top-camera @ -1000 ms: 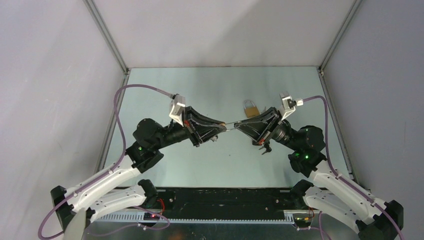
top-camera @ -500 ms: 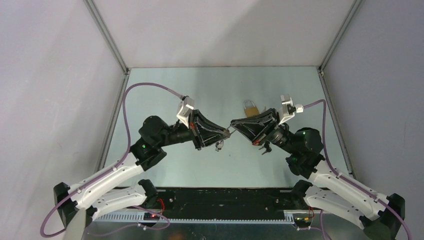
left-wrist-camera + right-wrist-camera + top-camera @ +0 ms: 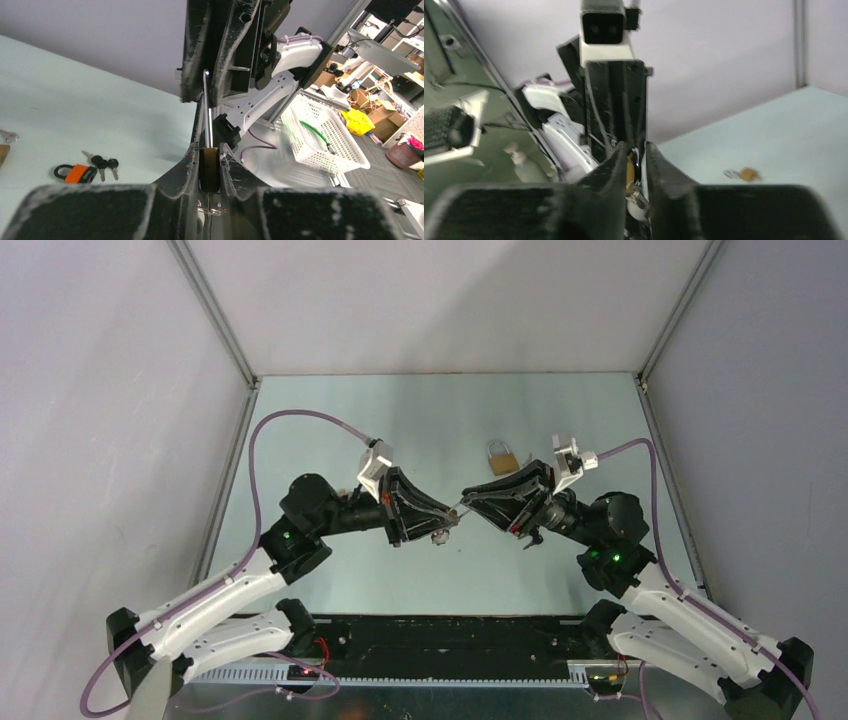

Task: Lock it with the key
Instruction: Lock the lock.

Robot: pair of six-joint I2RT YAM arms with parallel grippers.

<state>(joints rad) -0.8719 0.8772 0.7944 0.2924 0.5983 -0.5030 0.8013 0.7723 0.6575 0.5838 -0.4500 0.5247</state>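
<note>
Brass padlock [image 3: 209,170] held in mid-air over the middle of the table [image 3: 420,420], body gripped on both sides, a thin silver bar [image 3: 207,107] sticking straight out toward the right. Key ring [image 3: 438,536] dangling just beneath it.

Top external: fixed above and behind the 2 arm bases, far off, looking down over the whole table [image 3: 420,410].
Left wrist: close behind the left gripper [image 3: 209,150], facing the right arm and the room beyond.
Right wrist: close behind the right gripper [image 3: 636,152], facing the left arm.
Shared: all 3 cover the spot where the grippers meet.
</note>
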